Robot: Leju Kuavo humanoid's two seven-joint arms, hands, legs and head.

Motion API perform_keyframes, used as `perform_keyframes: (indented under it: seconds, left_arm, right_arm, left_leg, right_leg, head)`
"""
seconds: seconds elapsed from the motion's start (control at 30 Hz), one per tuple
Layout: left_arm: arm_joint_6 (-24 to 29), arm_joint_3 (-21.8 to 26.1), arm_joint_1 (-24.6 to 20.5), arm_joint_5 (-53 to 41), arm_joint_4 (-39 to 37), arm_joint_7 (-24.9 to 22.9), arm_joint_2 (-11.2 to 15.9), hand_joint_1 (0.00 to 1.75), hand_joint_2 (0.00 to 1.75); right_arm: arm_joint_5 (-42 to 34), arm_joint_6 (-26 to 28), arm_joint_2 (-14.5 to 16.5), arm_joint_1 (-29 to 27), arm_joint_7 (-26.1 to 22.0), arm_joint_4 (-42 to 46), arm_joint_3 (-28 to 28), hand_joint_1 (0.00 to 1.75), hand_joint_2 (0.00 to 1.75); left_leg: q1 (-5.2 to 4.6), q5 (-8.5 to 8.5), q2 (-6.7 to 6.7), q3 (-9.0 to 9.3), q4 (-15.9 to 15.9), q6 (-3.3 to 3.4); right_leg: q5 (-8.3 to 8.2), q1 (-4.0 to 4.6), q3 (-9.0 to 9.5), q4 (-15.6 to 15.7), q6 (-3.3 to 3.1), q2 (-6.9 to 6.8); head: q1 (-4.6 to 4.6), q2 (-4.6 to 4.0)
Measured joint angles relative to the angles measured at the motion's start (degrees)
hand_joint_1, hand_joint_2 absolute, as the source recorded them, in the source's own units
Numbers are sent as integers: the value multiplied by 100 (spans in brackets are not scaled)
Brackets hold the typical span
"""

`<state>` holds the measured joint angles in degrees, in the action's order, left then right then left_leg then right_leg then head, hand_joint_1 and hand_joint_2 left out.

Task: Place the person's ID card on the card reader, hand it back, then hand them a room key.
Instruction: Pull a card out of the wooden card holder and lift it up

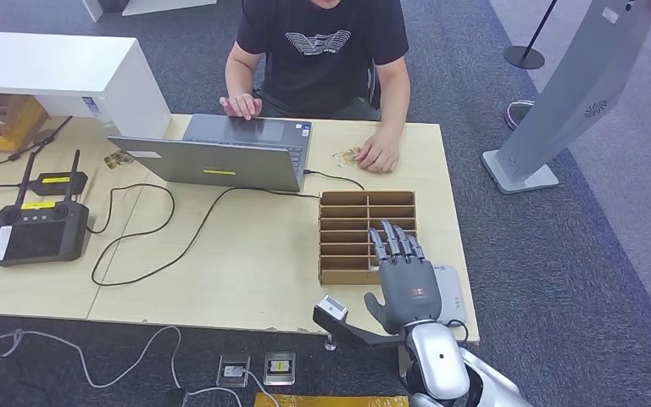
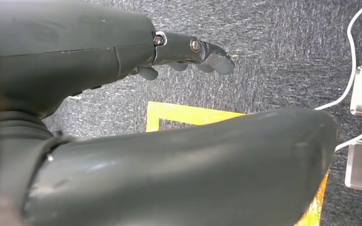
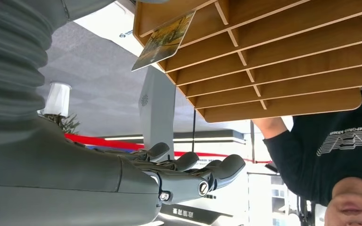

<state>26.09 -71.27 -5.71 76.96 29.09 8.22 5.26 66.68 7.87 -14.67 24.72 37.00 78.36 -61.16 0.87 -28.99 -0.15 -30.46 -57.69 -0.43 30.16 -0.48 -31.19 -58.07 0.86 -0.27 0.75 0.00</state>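
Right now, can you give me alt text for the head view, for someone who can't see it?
The robot's right hand hovers with fingers spread over a wooden slotted card organizer on a light wooden table. Across the table a seated person in a black T-shirt rests one hand on a card, beside an open laptop.

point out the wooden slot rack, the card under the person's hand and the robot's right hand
wooden slot rack (image 1: 367,222): head view, on a middle divider.
card (image 1: 346,156): head view, on its exposed corner.
right hand (image 1: 406,287): head view, on the back of the hand.
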Motion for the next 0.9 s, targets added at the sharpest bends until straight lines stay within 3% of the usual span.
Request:
perform_keyframes:
  seconds: [0.9]
  left_arm:
    - [-33,-40,-58,-88,-116,-59,-61,0,0]
  right_arm:
    - [204,-316,263,106,-9,-609,208,0,175]
  left_leg:
    - [0,0,0,-1,0,0]
  right_leg:
    - [0,0,0,0,0,0]
  head:
    - [1,0]
